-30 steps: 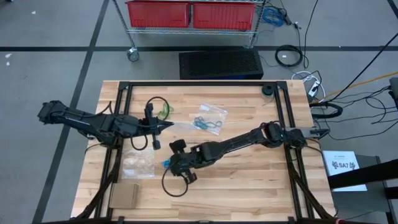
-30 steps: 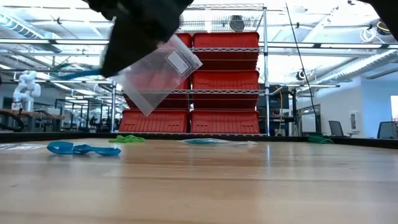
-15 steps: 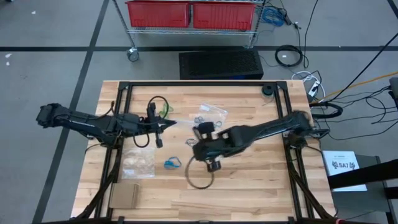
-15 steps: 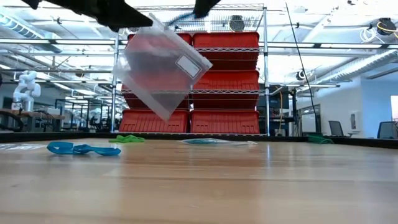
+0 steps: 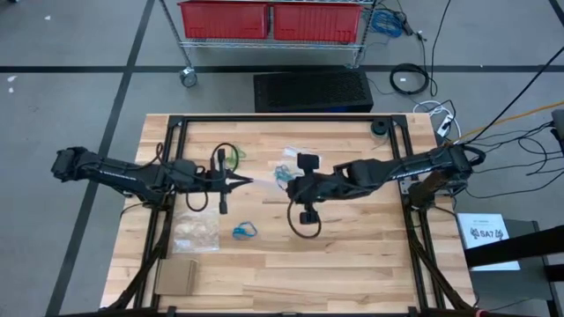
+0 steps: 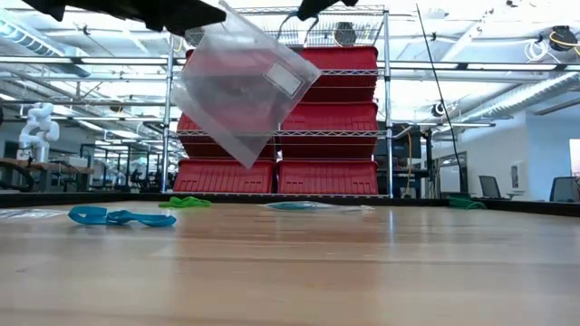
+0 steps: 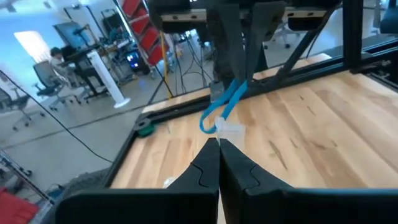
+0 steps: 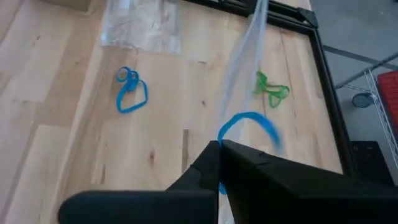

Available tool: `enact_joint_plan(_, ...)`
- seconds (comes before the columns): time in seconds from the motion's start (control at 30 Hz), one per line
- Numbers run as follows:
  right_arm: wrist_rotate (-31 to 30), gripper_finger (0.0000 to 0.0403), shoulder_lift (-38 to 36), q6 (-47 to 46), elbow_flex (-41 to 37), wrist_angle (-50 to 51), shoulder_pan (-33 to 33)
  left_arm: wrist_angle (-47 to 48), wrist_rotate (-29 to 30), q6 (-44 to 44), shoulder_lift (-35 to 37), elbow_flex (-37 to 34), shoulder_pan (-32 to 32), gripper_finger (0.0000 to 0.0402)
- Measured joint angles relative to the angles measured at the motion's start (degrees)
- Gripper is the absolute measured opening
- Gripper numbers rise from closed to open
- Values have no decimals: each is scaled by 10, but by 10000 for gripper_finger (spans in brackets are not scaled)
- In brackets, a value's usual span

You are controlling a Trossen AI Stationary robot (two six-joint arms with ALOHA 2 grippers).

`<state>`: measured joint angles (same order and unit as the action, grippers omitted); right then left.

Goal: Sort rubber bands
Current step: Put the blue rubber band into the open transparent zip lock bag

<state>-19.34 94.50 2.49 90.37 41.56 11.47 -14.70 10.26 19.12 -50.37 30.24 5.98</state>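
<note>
**Item: rubber-band sorting, bagging step.**

- Landmark: held bag, clear plastic, hanging tilted in the air above the middle of the worktop.
- Left tool: at the held bag's edge, fingers pinched together on the plastic and carrying it.
- Right tool: just beside the held bag, opposite the left tool. Its fingers are closed narrow on one blue rubber band, which dangles clear of the worktop, close against the bag.
- Loose blue bands: flat on the worktop, below the held bag and toward the near edge.
- Green bands: on the worktop, beyond the held bag, on the left arm's side.
- Grey-teal bands: on the worktop behind the held bag, apparently inside plastic of their own.
- Second clear bag: lying flat, beside the loose blue bands.

**Step in hand (judged):** bringing a blue band to its bag.

**Next move calls for:** finding the bag's mouth, which I cannot see to be open. The band then has to go inside before the right tool lets go.
</note>
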Motion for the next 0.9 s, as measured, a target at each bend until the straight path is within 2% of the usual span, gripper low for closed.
enact_joint_plan(0.33, 47, 0, 0, -11, 0, -25, -34, -3, 0, 23, -4, 0, -33, 0)
enact_joint_plan(0.9, 128, 0, -1, -158, 17, -57, -49, 2, 0, 29, -6, 0, -41, 0)
